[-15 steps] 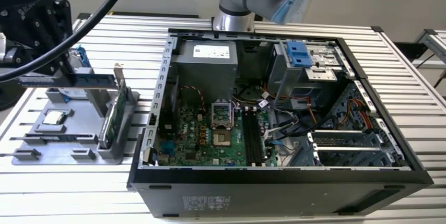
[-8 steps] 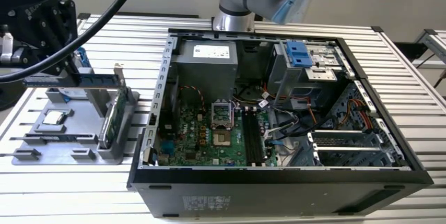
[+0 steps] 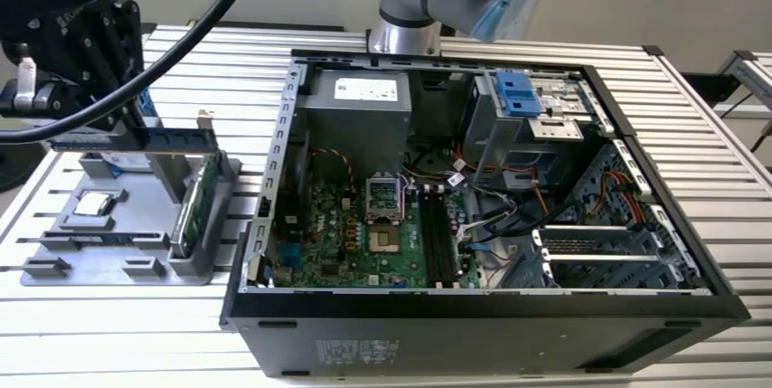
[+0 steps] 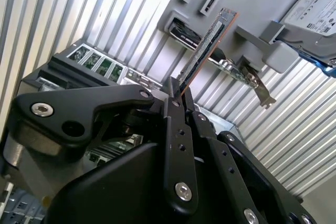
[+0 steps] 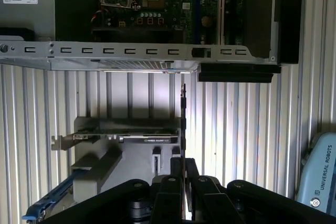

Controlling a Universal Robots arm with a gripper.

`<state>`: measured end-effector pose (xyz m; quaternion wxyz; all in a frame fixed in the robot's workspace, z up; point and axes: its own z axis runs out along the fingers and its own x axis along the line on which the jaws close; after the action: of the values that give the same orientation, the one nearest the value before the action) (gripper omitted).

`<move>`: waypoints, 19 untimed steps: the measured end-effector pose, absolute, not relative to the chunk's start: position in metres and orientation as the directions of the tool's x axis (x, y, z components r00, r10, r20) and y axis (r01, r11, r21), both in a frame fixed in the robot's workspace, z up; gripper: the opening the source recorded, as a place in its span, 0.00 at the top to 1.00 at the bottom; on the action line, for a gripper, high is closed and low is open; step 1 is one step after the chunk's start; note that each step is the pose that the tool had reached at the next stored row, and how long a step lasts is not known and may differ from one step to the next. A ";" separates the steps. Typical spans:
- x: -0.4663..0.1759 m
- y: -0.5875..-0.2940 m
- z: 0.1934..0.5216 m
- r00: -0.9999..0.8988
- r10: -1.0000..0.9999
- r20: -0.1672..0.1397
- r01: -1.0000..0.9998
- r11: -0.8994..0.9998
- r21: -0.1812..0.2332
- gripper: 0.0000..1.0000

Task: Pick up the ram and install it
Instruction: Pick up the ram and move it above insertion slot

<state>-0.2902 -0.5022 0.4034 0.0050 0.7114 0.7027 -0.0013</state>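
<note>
The pick-up is looking done and the carry is in hand. The gripper (image 4: 181, 92) is pinching the middle of the ram (image 4: 207, 45) between narrowly set fingers (image 4: 177, 129). It is holding the stick above the gray holder tray (image 3: 108, 225), on the exterior view's left of the open computer case (image 3: 483, 325) and apart from it. Installing is likely calling for squaring the stick's long edge with the memory slots (image 3: 437, 239).
</note>
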 end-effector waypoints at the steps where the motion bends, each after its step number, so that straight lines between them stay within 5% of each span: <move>1: -0.289 -0.502 0.403 0.012 1.000 -0.009 1.000 -0.012 0.005 1.00; 19: -0.273 -0.502 0.403 0.012 1.000 -0.009 1.000 -0.012 0.004 1.00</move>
<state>-0.2732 -0.5022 0.4033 0.0045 0.7114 0.7027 -0.0017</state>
